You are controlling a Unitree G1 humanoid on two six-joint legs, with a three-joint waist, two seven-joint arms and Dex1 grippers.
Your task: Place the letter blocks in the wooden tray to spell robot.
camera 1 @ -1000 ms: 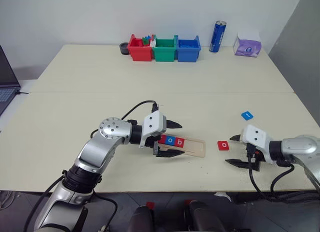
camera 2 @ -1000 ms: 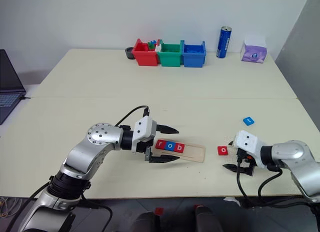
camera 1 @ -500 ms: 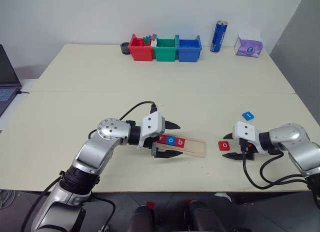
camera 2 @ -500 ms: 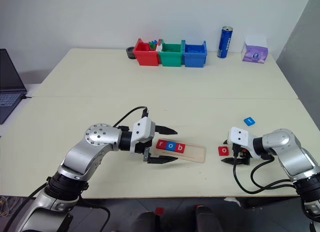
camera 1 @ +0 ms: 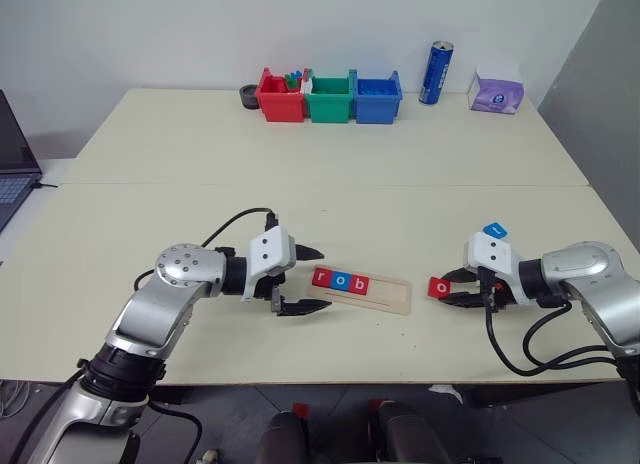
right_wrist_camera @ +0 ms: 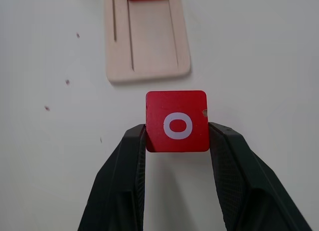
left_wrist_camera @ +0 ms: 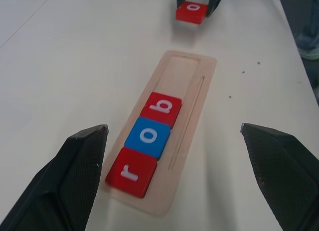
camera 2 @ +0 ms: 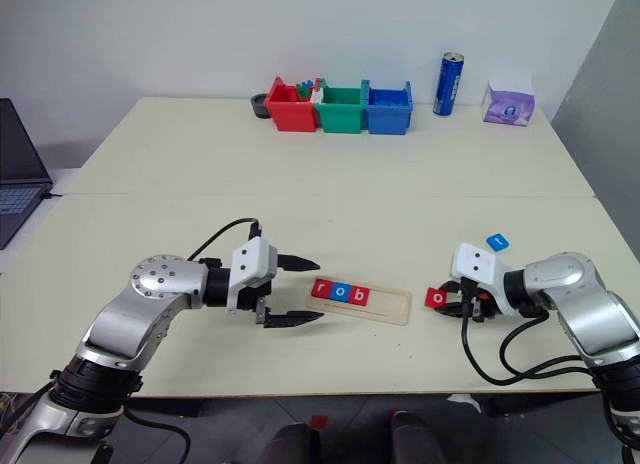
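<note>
The wooden tray (camera 1: 394, 297) lies near the table's front edge and holds three letter blocks in a row: red r (camera 1: 322, 278), blue o (camera 1: 341, 281) and red b (camera 1: 360, 284). Its right part is bare. My left gripper (camera 1: 324, 279) stands open just left of the tray's left end, with nothing held. Right of the tray, my right gripper (right_wrist_camera: 177, 126) is shut on a red o block (right_wrist_camera: 177, 121), the fingers pressing its two sides. A blue letter block (camera 1: 494, 230) lies on the table just behind the right hand.
At the table's back stand a red bin (camera 1: 280, 96), a green bin (camera 1: 330, 97) and a blue bin (camera 1: 377, 97), with a blue can (camera 1: 436, 72) and a tissue pack (camera 1: 495, 91) to their right. A laptop (camera 1: 12, 164) sits at the far left.
My left gripper has drawn back to the left, off the tray, still open. My right gripper has moved left up to the red o block and closed on it.
</note>
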